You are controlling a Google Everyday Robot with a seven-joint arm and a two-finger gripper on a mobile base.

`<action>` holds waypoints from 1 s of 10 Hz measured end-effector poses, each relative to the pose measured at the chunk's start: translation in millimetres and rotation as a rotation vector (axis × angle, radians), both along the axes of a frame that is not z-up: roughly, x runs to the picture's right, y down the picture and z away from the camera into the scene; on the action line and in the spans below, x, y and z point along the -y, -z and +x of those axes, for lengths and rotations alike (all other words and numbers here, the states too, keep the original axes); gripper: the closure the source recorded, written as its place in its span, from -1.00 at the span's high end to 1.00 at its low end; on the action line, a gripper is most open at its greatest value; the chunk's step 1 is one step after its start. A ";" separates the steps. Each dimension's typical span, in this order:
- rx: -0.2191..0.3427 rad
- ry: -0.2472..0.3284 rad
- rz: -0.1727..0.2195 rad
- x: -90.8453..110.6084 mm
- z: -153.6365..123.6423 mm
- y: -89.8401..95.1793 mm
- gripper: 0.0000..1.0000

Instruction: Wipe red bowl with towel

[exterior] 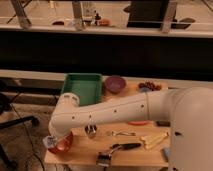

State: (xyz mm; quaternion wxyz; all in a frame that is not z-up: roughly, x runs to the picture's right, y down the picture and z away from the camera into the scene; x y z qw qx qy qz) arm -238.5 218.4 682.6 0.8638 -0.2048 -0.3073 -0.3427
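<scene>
The red bowl (pixel 63 144) sits at the front left corner of the wooden table (pixel 135 150). My gripper (pixel 52 142) is at the end of the white arm (pixel 100 114) and is held above the bowl's left side, covering part of it. A small pale patch (pixel 49 142) at the gripper's tip may be the towel, but I cannot make it out for sure.
A green tray (pixel 82 88) and a purple bowl (pixel 115 83) stand at the back, with a dark red cluster (pixel 148 86) to their right. A metal cup (pixel 91 131), a fork (pixel 121 133), a black-handled brush (pixel 119 149) and pale utensils (pixel 155 139) lie right of the bowl.
</scene>
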 end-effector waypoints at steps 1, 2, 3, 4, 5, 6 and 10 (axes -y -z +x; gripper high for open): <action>-0.007 0.002 -0.002 -1.1 -0.6 1.0 -0.78; -0.009 0.004 -0.003 -1.3 -2.1 1.1 -0.57; -0.014 -0.001 -0.014 -1.5 -1.3 0.3 -0.36; -0.018 -0.006 -0.022 -0.4 -0.4 -0.3 -0.13; -0.018 -0.007 -0.027 0.0 -1.1 0.0 0.05; -0.015 -0.007 -0.030 0.5 -1.9 0.2 0.24; 0.005 -0.009 -0.035 3.9 -2.3 0.3 0.60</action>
